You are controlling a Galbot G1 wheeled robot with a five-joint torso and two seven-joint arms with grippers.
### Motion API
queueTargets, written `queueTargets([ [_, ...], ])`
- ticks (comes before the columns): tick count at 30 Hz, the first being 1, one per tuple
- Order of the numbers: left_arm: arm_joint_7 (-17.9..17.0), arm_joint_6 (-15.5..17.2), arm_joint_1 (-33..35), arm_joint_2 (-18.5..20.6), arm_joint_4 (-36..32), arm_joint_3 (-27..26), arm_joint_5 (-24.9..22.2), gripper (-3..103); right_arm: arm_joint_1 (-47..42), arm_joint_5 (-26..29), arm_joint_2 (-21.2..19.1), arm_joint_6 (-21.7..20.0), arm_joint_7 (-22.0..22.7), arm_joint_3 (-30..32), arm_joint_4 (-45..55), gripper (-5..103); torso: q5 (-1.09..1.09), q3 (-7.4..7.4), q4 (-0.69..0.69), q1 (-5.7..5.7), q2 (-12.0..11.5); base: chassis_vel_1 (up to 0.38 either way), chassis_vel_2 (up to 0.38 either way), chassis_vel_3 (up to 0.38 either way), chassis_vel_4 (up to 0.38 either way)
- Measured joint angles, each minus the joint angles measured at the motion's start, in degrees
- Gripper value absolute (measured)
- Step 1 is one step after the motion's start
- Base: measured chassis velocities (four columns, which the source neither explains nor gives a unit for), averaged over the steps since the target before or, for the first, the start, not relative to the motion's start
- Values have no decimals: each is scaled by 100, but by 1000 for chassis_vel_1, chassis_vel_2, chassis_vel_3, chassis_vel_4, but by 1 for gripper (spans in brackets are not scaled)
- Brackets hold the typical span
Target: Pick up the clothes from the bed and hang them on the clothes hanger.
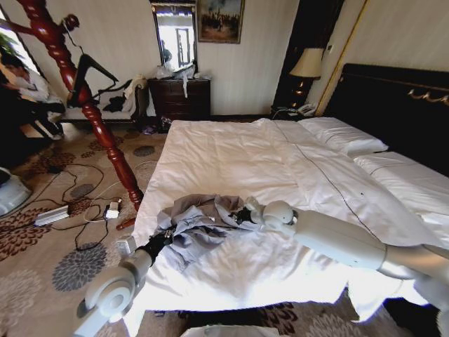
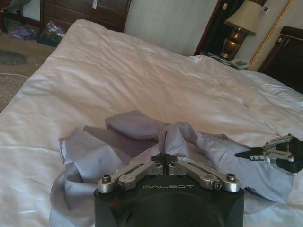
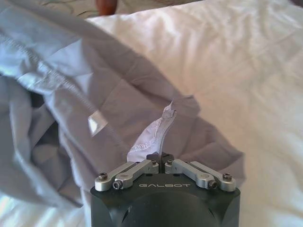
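Head view first: we see the bed [image 1: 280, 161], with its wrinkled white duvet, and the clothes [image 1: 200, 225], a grey-blue garment, lying crumpled near the foot edge of the bed, toward its left corner. Our left gripper [image 1: 156, 246] reaches in from the foot edge and meets the garment's left side; our right gripper [image 1: 243, 215] comes across the duvet from the right and meets the garment's right side. A reddish-brown coat stand [image 1: 84, 98] leans up from the carpet beside the bed's left edge, and a black clothes hanger [image 1: 88, 74] hangs on it.

Left wrist view: our left gripper [image 2: 163, 163] has its fingers drawn together on a thin ridge of the grey-blue cloth, which rises in a pinched fold from between them. The rest of the garment lies bunched on the duvet around it. Farther off, our right gripper sits at the garment's other edge.

Right wrist view: our right gripper [image 3: 162, 161] is likewise closed tight, holding a narrow stitched strip of the fabric that stands up between its fingertips. A small white label [image 3: 96, 124] shows on the cloth nearby, and the white duvet lies beyond.
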Motion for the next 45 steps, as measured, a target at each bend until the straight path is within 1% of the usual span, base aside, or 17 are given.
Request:
queueTargets([
  [2,-19,-1,-10,322,-83,-92,-130,0,-170,244,-79,86,217,305,45,0,6,0,-1,0,0,0,0,0,0],
  [3,-19,-1,-10,322,-83,-92,-130,0,-170,244,-79,86,217,305,45,0,6,0,-1,0,0,0,0,0,0],
  [7,-123,-4,-258,917,-233,-211,-457,0,-488,773,-195,301,614,1133,205,0,4,0,-1,0,0,0,0,0,0],
  [8,-123,-4,-258,917,-233,-211,-457,0,-488,773,-195,301,614,1133,205,0,4,0,-1,0,0,0,0,0,0],
  [11,-197,-13,-534,1216,-323,-369,-693,0,-717,1163,-326,399,853,1989,426,0,3,0,-1,0,0,0,0,0,0],
  [12,-197,-13,-534,1216,-323,-369,-693,0,-717,1163,-326,399,853,1989,426,0,3,0,-1,0,0,0,0,0,0],
  [16,-269,-16,-940,1563,-352,-791,-1148,0,-805,1414,-633,517,1000,2692,719,0,3,0,-5,0,0,0,0,0,0],
  [18,-269,-16,-1017,1675,-342,-953,-1284,0,-747,1428,-681,561,1027,2763,769,0,4,0,-4,0,0,0,0,0,0],
  [21,-271,-15,-1541,2051,-204,-1339,-1861,0,-465,1403,-768,695,1081,2890,888,0,4,0,3,0,0,0,0,0,0],
  [22,-271,-15,-1541,2051,-204,-1339,-1861,0,-465,1403,-768,695,1081,2890,888,0,4,0,3,0,0,0,0,0,0],
  [26,-313,2,-2930,2527,146,-1233,-2740,0,-90,1606,-882,730,1171,2992,1007,0,5,0,-5,0,0,0,0,0,0],
  [32,-363,7,-3870,2916,409,-1208,-3308,0,328,1985,-846,760,1332,3043,919,0,3,0,1,0,0,0,0,0,0],
  [38,-470,9,-4759,3119,661,-1042,-3589,0,1249,2296,-640,784,1418,2835,621,0,4,1,-3,1,-1,0,0,0,0],
  [41,-297,26,-5048,3425,981,-1042,-3760,0,1614,2493,-518,753,1611,2783,584,0,-1,1,0,2,0,0,0,0,0],
  [42,-123,27,-5077,3648,1143,-1106,-3810,0,1765,2563,-473,742,1705,2769,571,0,-2,1,2,1,0,0,0,0,0],
  [44,257,-41,-4879,4304,1537,-1632,-3963,0,2094,2653,-449,735,1843,2763,492,0,-3,0,2,1,0,0,0,0,0],
  [45,357,-91,-4717,4573,1707,-1915,-4068,0,2193,2666,-455,736,1856,2771,451,0,5,0,3,0,0,0,0,0,0],
])
